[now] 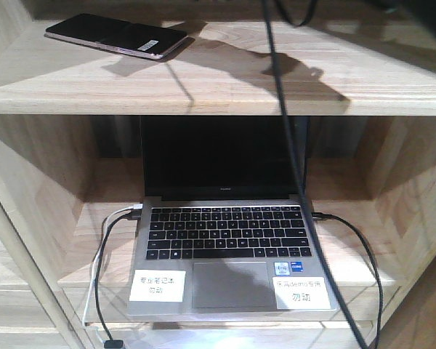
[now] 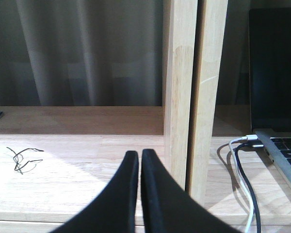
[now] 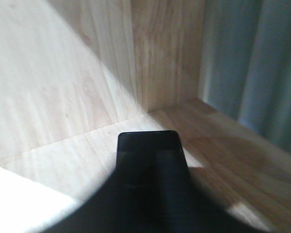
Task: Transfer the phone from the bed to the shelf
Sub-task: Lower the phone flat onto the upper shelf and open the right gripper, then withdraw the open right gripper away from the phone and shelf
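At upper left, the phone (image 1: 116,35) lies flat on the shelf (image 1: 225,83), left claw (image 2: 139,162) pressed together, right claw's (image 3: 148,145) state unclear.

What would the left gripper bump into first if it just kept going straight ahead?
Probably nothing soon: the left gripper points over a bare shelf board toward a grey curtain behind. The wooden upright stands just right of its line; depth is unclear.

Warm, uneven light. Hard dark shadows cross the shelf (image 1: 225,80) toward 3 o'clock; a glaring patch at 7 o'clock in the blurred right wrist view.
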You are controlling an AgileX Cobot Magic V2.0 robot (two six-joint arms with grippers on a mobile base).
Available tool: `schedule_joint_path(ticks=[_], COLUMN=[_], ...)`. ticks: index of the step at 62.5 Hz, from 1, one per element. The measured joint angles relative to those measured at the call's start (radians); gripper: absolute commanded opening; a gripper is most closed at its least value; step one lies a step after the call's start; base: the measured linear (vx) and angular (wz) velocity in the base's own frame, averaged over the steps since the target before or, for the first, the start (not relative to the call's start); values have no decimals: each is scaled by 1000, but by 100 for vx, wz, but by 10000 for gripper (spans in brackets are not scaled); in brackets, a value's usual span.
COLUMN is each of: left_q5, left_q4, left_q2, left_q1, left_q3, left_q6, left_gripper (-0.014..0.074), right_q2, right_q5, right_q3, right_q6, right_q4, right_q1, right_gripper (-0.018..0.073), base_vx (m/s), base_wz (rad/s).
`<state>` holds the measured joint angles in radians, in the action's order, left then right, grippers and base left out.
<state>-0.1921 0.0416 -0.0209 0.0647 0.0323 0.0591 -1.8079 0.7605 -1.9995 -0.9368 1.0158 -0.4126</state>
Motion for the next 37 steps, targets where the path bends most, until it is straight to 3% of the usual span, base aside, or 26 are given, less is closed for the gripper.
schedule_joint_path(ticks=[24,37], left_q5=[0,0], left_q4=[0,0], left_q2=[0,0], left_q1=[0,0], left_q3=[0,0], left_q6=[0,0], left_gripper=[1,1], right_q2=[124,270], right_q5=[3,-40], right_q3=[30,230], right_q6=[37,48], right_q4=[-39,-67], right_q1=[0,0], right_gripper=[-5,-5], base_vx=[0,0], base_wz=[0,0])
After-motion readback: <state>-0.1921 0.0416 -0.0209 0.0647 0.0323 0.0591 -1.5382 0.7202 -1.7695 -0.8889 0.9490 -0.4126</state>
